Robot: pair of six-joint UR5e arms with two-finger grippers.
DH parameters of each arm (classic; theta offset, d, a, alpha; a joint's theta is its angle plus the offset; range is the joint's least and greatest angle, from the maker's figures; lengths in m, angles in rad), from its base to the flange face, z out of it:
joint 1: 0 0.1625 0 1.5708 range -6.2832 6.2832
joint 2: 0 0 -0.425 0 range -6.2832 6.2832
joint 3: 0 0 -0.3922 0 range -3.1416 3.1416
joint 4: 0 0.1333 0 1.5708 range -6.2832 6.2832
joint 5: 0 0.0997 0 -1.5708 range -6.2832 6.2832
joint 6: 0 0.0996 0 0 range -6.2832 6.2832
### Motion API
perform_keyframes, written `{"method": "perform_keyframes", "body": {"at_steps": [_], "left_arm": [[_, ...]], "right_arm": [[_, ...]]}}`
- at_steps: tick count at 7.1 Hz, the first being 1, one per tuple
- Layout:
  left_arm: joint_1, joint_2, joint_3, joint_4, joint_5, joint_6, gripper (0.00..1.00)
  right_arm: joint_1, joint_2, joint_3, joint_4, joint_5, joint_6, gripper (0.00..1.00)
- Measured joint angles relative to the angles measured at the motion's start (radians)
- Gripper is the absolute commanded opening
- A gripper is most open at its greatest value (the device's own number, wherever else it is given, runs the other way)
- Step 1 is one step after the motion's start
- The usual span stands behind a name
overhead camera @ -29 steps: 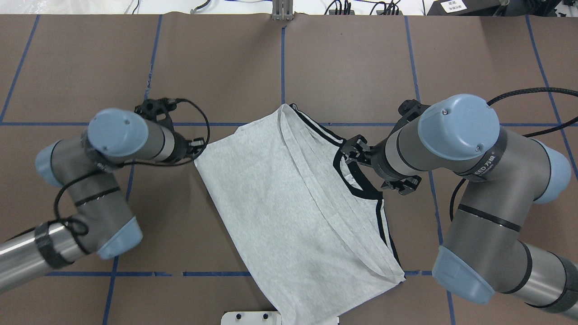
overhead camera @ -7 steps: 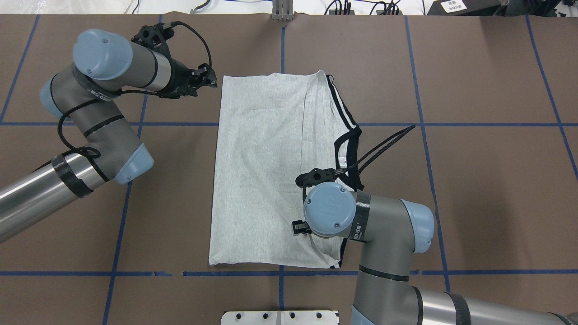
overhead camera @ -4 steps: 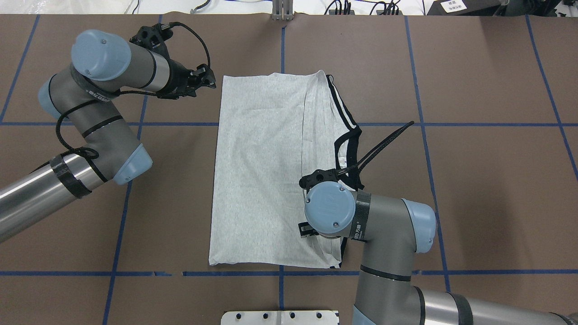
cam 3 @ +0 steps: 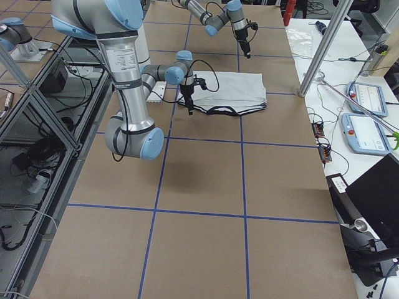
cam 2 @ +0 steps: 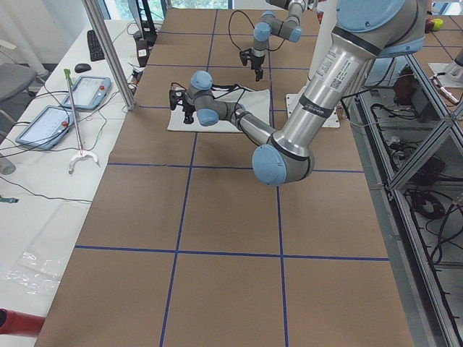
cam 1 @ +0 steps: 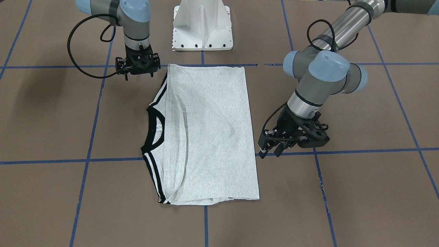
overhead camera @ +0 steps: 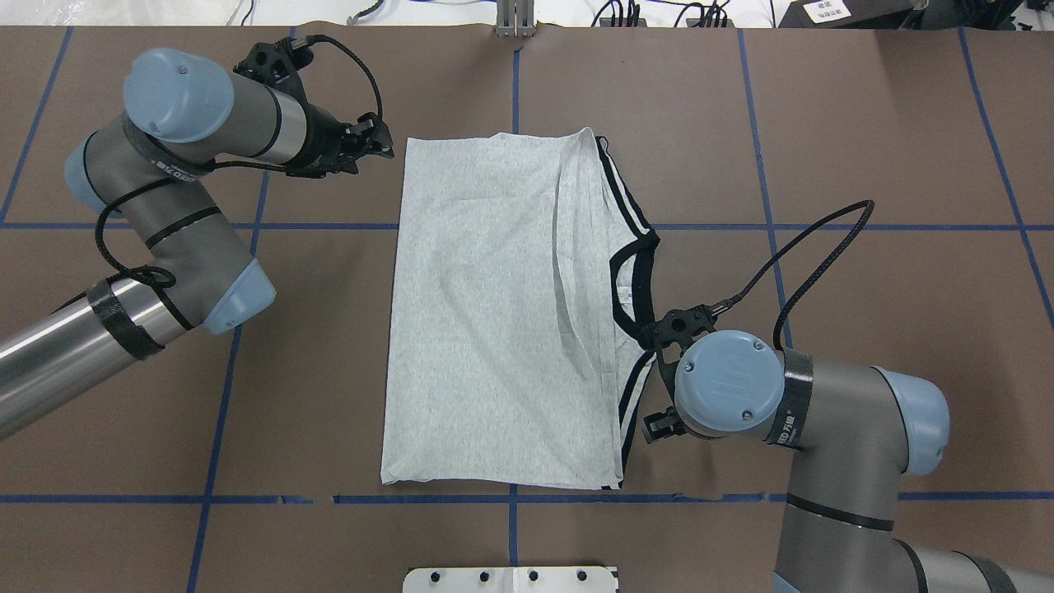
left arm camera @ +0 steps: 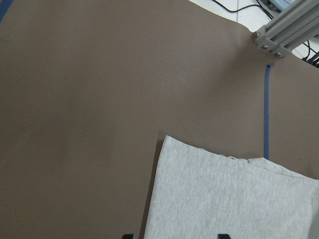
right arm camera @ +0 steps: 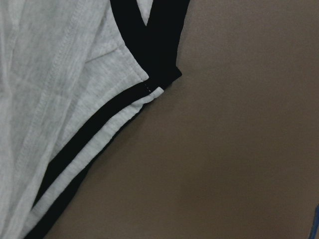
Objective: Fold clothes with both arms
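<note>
My right end effector (cam 1: 138, 68), grip open, swung toward three o'clock off the grey black-striped T-shirt (overhead camera: 494, 313); left end effector (cam 1: 271, 151) open; fold laid.

The left arm (overhead camera: 181, 247) was bent sharply at the elbow, its forearm lying nearly level behind the left claw (cam 1: 271, 152), which tilted forward and down. That claw's fingers (cam 1: 262, 151) stood apart, nothing between them. The right arm (overhead camera: 832, 395) was doubled back on itself, its wrist (overhead camera: 729, 383) stacked directly above the right claw (cam 1: 138, 67), which pointed straight down, close over the surface (cam 1: 343, 192). The right claw's jaws were parted wide.
</note>
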Motion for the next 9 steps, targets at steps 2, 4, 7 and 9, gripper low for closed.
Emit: {"method": "perform_keyframes", "body": {"at_steps": [2,4,7,9], "left_arm": [[-0.002,0.008,-0.015,0.006,-0.01,0.0,0.64],[-0.002,0.027,-0.05,0.027,-0.013,0.0,0.64],[-0.001,0.034,-0.077,0.054,-0.014,-0.001,0.64],[-0.001,0.034,-0.079,0.056,-0.014,-0.001,0.64]], "right_arm": [[0.029,0.103,-0.07,0.005,-0.001,0.003,1.0],[0.056,0.224,-0.194,0.022,-0.003,0.01,1.0],[0.079,0.349,-0.431,0.171,-0.009,0.038,1.0],[0.108,0.368,-0.476,0.184,-0.009,0.033,1.0]]}}
